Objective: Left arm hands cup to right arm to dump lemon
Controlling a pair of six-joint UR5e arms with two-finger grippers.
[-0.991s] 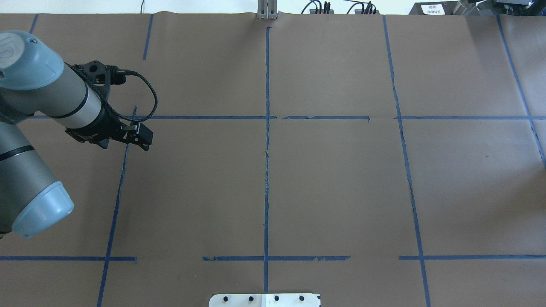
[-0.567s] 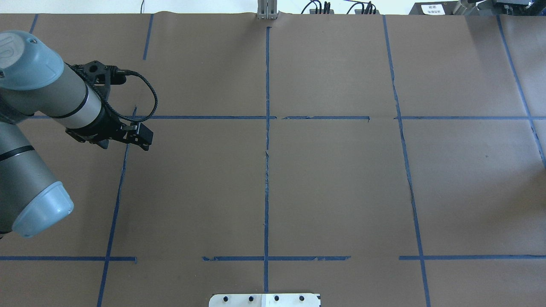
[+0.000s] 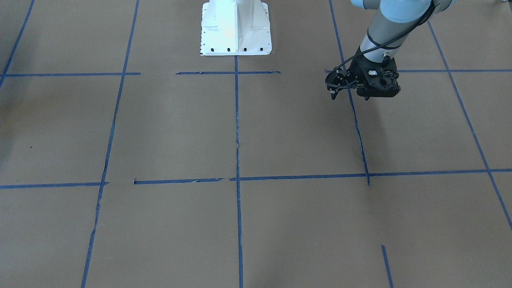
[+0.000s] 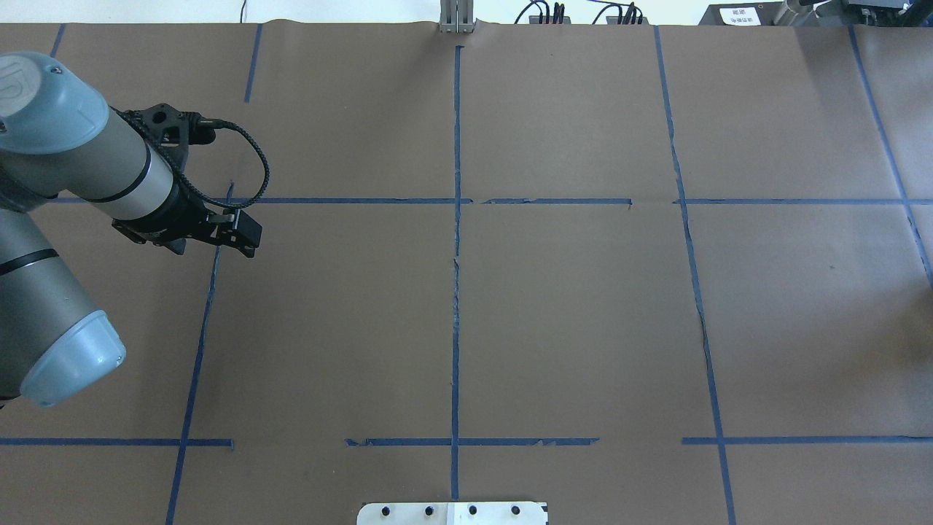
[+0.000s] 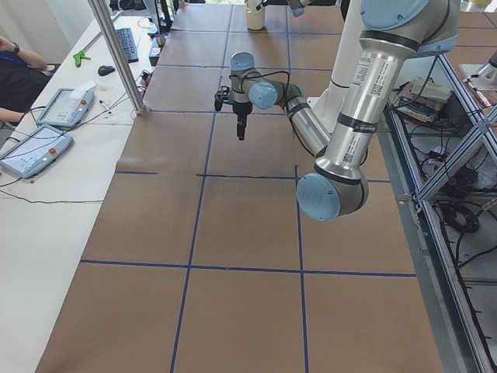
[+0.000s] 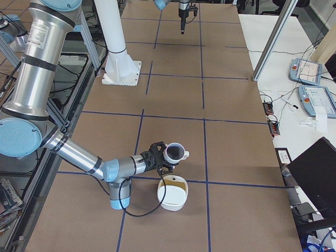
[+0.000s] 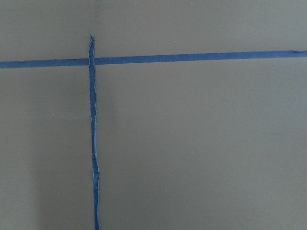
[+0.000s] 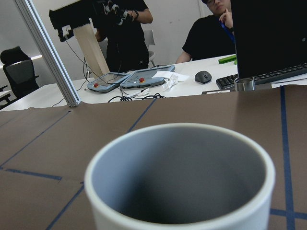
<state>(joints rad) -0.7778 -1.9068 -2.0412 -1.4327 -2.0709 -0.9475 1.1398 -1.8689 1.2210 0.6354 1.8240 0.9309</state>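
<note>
Nearest you in the exterior right view sits a white bowl (image 6: 170, 203) on the brown table (image 6: 236, 157), its inside yellowish; whether that colour is the lemon or the bowl's own lining, you cannot tell from here.

Just beyond the bowl and above it, the cup (image 6: 176, 152) hangs at the tip of the right gripper (image 6: 166, 157), close to upright, with its handle turned away from the right arm (image 6: 79, 152); only this side view shows those fingers, so you cannot tell whether they are clamped on it. The right wrist view looks across the rim into a plain grey inside with no lemon in sight, but the near rim hides the bottom.

Far off at the other end, the left arm (image 4: 109, 168) holds its left gripper (image 4: 244, 235) over bare paper and blue tape (image 4: 455, 255), well apart from the cup; its fingers are wide open on nothing.

So you can count the handover as done, since the cup is with the right arm and the left has nothing. The dump is the open question: either the lemon lies in the bowl and only setting the cup down remains, or it is low in the cup and the tipping is yet to come.
</note>
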